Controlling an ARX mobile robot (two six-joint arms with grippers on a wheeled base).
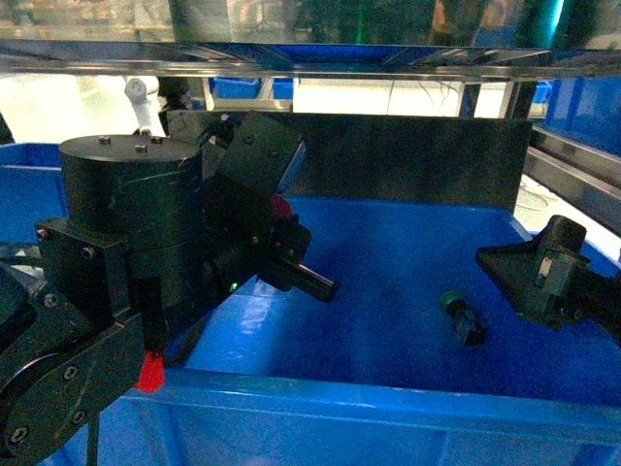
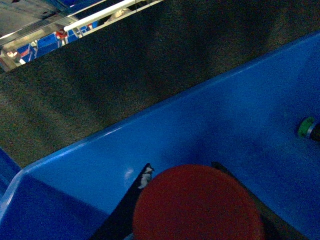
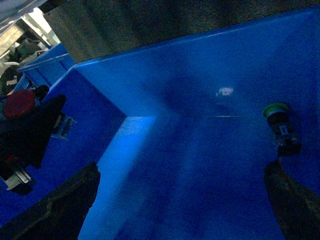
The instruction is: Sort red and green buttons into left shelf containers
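A large glossy blue bin (image 1: pixel 408 243) fills the middle of the scene, sitting on a shelf under a metal frame, with a dark panel behind it and a second blue bin (image 1: pixel 19 184) partly visible at the far left. The job looks about half done at best: the green button (image 1: pixel 461 316) lies on its side on the floor of the large bin, right of centre, not gripped by anything, and whether this bin is its proper place cannot be told. The red button (image 2: pixel 197 205) is not yet delivered. The bulky black left arm rises over the bin's near left corner and leans inward, and its left claw (image 1: pixel 286 248) is closed around the red button, whose round cap fills the bottom of the left wrist view. The right claw (image 1: pixel 543 272) hovers low inside the bin by the right wall, near the green button but apart from it, its two dark fingers (image 3: pixel 60 210) spread wide and holding nothing.
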